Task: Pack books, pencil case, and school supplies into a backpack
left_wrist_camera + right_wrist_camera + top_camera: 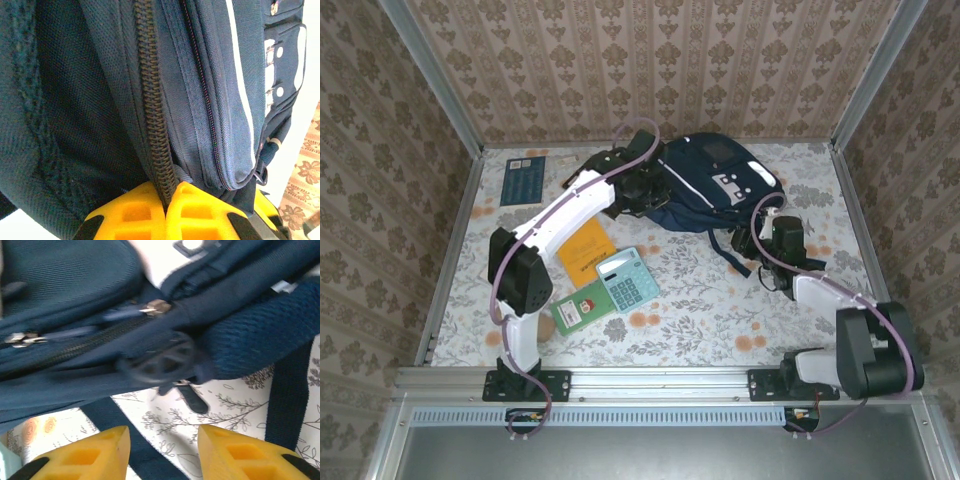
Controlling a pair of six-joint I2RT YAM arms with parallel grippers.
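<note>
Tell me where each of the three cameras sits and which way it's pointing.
Top external: fixed above and behind the arm bases, looking down on the table, backpack and calculator; both arms show.
Left wrist: on the left arm, close up against the backpack's zipper; the left gripper pinches the backpack there.
Right wrist: on the right arm, low over the table, facing the backpack's side and a strap; the right gripper stands open.
Shared: all three see the navy backpack.
</note>
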